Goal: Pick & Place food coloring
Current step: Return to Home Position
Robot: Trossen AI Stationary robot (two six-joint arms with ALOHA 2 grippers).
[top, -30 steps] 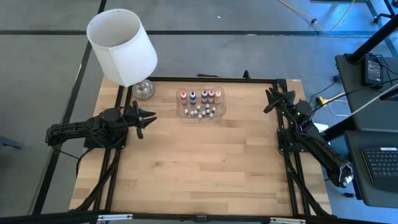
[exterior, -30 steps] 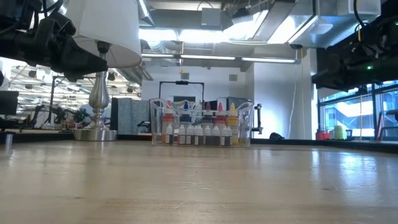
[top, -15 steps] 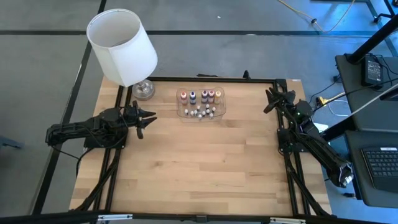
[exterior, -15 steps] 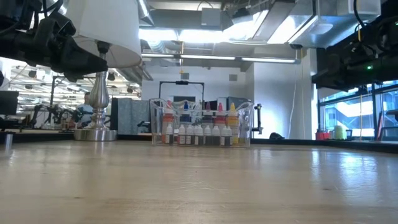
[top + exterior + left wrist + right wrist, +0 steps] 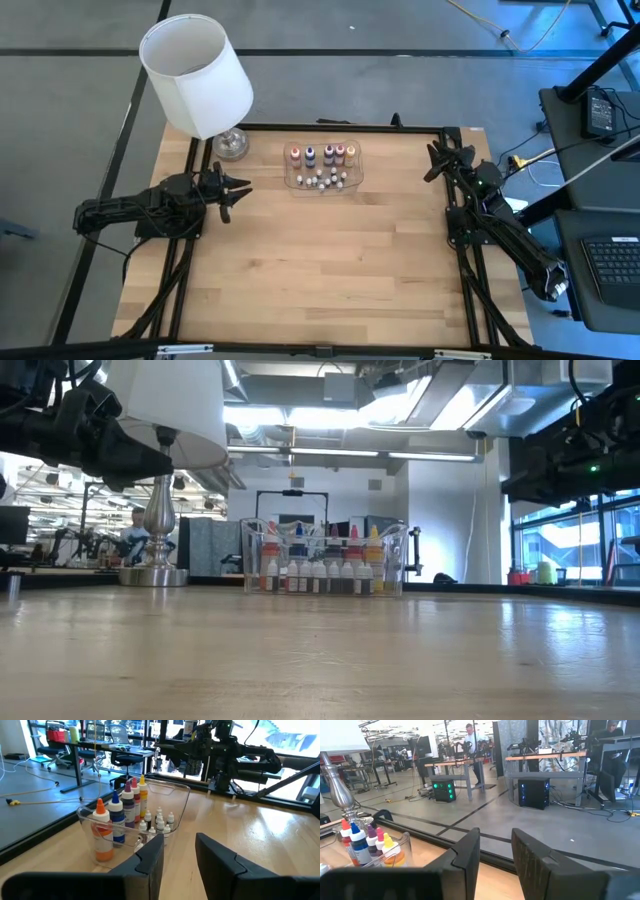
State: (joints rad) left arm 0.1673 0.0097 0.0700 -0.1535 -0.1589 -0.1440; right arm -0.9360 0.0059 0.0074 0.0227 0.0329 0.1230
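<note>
The food coloring bottles [image 5: 320, 155] stand upright in a shallow clear plastic tray [image 5: 322, 185] at the table's far middle: a row of coloured ones with coloured tips and several tiny whitish ones [image 5: 322, 180] in front. They also show in the low view [image 5: 320, 572], in the left wrist view [image 5: 122, 812] and in the right wrist view [image 5: 365, 842]. My left gripper [image 5: 243, 187] is open and empty, above the table to the left of the tray. My right gripper [image 5: 432, 160] is open and empty at the far right edge.
A white-shaded lamp [image 5: 197, 75] with a silver metal base [image 5: 230, 146] stands at the far left corner, close behind my left gripper. A black frame [image 5: 400, 128] runs round the table. The bare wood [image 5: 320, 260] lies near and middle. People show in the room beyond.
</note>
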